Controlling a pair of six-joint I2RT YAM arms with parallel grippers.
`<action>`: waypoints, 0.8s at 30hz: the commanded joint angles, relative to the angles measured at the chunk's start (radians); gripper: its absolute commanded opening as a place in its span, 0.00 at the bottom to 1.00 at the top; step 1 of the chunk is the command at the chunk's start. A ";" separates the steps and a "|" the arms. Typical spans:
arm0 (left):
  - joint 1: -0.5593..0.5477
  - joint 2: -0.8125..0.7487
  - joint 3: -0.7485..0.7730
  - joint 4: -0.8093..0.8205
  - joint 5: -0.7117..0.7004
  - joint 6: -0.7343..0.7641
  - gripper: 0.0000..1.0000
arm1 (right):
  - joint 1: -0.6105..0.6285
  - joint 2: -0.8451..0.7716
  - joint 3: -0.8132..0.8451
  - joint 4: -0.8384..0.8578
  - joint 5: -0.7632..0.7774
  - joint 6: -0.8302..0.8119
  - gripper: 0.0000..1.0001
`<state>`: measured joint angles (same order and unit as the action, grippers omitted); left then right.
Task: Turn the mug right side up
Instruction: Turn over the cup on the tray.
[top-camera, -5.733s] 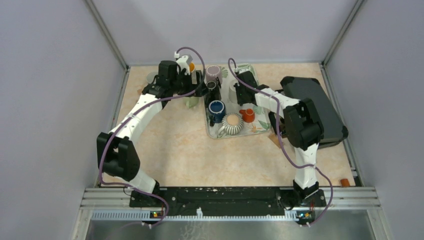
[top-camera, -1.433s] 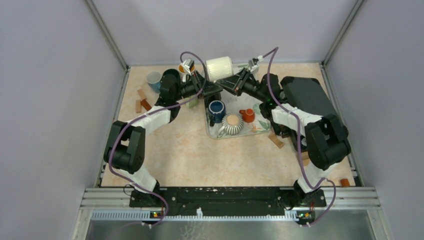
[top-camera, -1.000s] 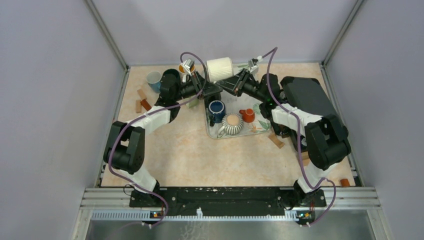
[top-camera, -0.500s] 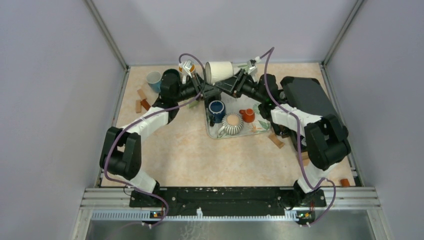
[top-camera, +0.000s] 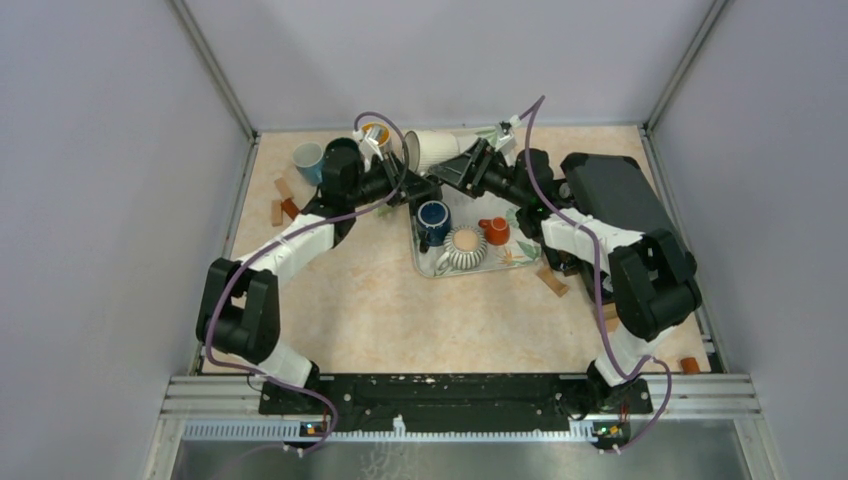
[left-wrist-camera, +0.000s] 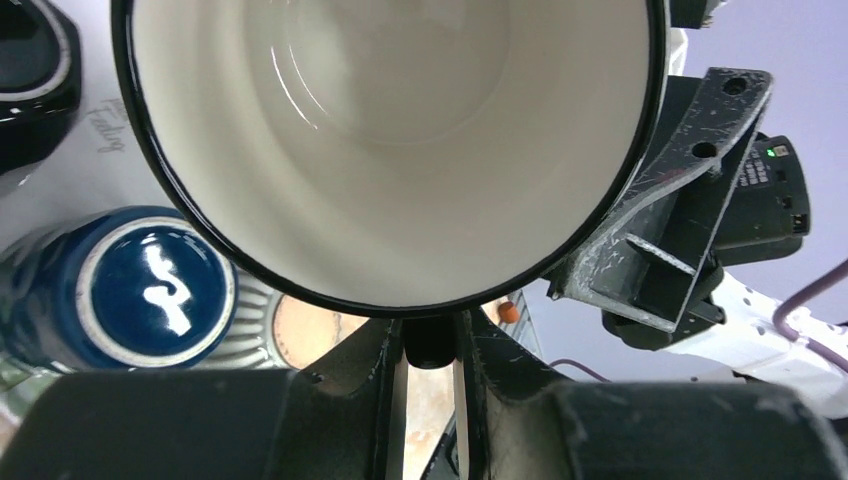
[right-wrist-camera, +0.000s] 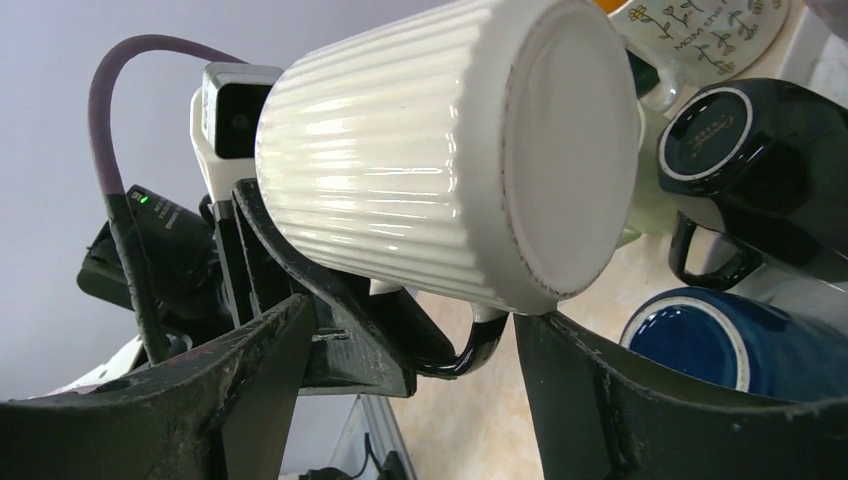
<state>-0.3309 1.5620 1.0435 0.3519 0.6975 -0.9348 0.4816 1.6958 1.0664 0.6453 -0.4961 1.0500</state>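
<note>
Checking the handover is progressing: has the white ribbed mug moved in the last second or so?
Yes. In the top view the white ribbed mug has shifted slightly left and down the picture, judged against the tray.

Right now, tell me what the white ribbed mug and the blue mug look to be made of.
White ribbed mug: probably glazed ceramic; glossy streaks along the ribs, a duller flat base with a rough brownish edge. Blue mug: likely glazed ceramic too; sharp white glints on its dark glossy surface.
</note>
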 joint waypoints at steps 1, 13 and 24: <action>0.001 -0.093 0.056 0.042 -0.033 0.079 0.00 | 0.005 -0.056 0.009 0.000 0.045 -0.073 0.75; 0.001 -0.161 0.126 -0.170 -0.145 0.226 0.00 | 0.013 -0.050 0.025 -0.046 0.068 -0.110 0.78; 0.002 -0.205 0.166 -0.342 -0.277 0.332 0.00 | 0.019 -0.091 0.016 -0.085 0.079 -0.144 0.81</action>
<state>-0.3302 1.4429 1.1332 -0.0204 0.4911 -0.6861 0.4843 1.6875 1.0664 0.5556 -0.4335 0.9524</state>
